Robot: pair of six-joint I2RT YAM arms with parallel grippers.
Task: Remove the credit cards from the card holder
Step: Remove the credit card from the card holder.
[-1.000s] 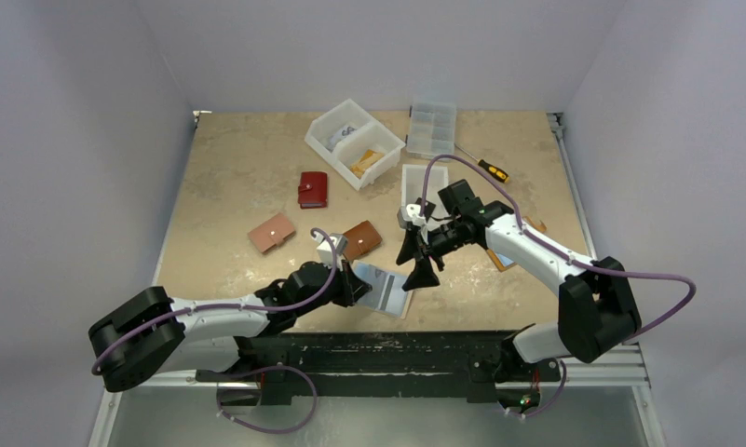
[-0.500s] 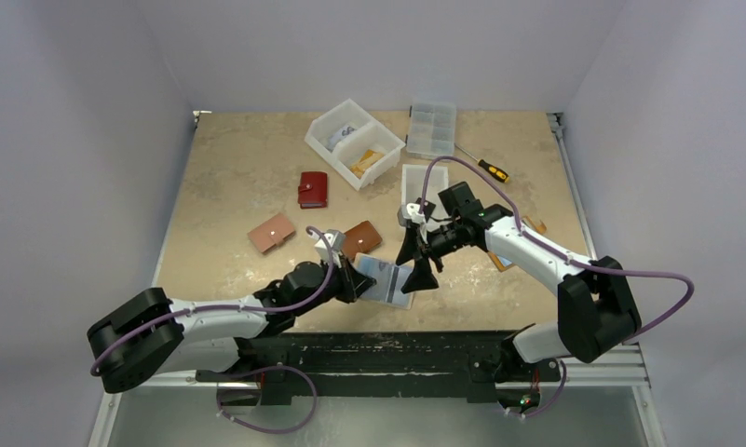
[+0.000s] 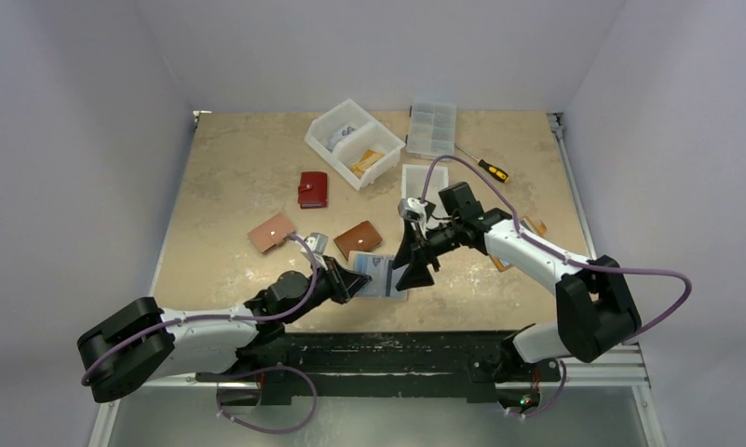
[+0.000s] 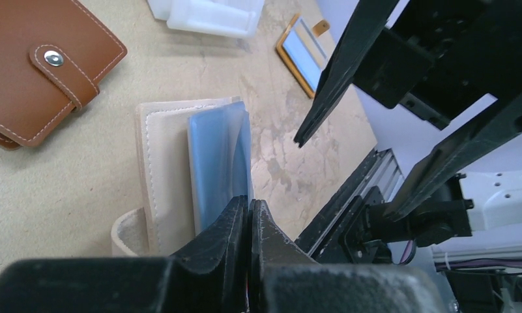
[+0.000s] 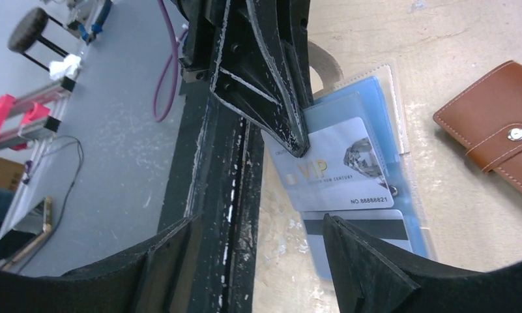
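Filling most of the overhead view, the beige table [image 3: 229, 177] carries both arms reaching in from the bottom edge and meeting just below centre. Toward the top sit a white two-compartment bin [image 3: 353, 142] and a clear divided organiser box [image 3: 432, 127], with a yellow-handled screwdriver [image 3: 492, 169] to the right of them. Left of centre lie a red wallet [image 3: 312, 189] and a pink wallet [image 3: 271, 233], both snapped closed, the pink one close beside the left arm. The card holder [image 4: 157, 163], cream with blue plastic sleeves, lies open on the table near the bottom edge, just beside a closed brown wallet [image 4: 36, 72] with a snap strap. The left gripper [image 4: 250, 207] has its fingers pressed together on the near edge of the sleeves, apparently pinching them, though the exact contact is hidden behind the fingertips. The right gripper [image 3: 412, 273] hangs above the holder's right side with its fingers spread wide and nothing between them. The credit cards [image 5: 339, 173] are inside the sleeves: in the right wrist view a silver one marked VIP shows at centre, and directly below it a second card [image 5: 365, 229] shows its black magnetic stripe. An orange-edged flat item [image 4: 304, 55] lies at the upper middle of the left wrist view.
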